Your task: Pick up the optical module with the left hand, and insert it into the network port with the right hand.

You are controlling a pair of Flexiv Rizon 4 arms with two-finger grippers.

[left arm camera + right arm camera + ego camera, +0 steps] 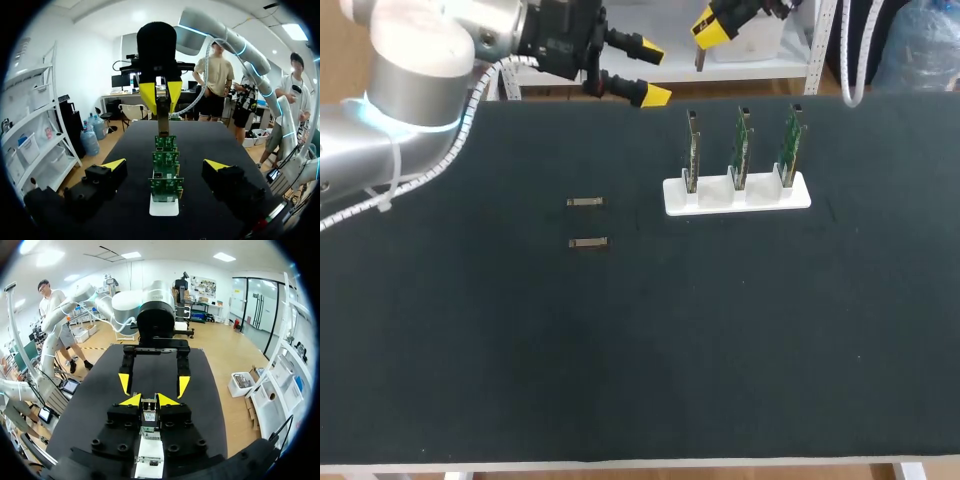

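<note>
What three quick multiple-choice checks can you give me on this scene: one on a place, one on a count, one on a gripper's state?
1. Where do the two loose optical modules lie?
A. Flat on the table, on the left arm's side of the white holder
B. Slotted into the holder
C. Stacked one on the other

2. How many green circuit boards stand in the white holder?
A. Two
B. Three
C. Five

3. What state is the left gripper in?
A. Shut on a module
B. Open, with nothing between its fingers
C. Shut on a board

Answers:
1 A: the head view shows both modules lying apart on the bare table, beside the holder.
2 B: three boards stand upright in a row.
3 B: its yellow tips stand wide apart over the table's far edge.
</note>
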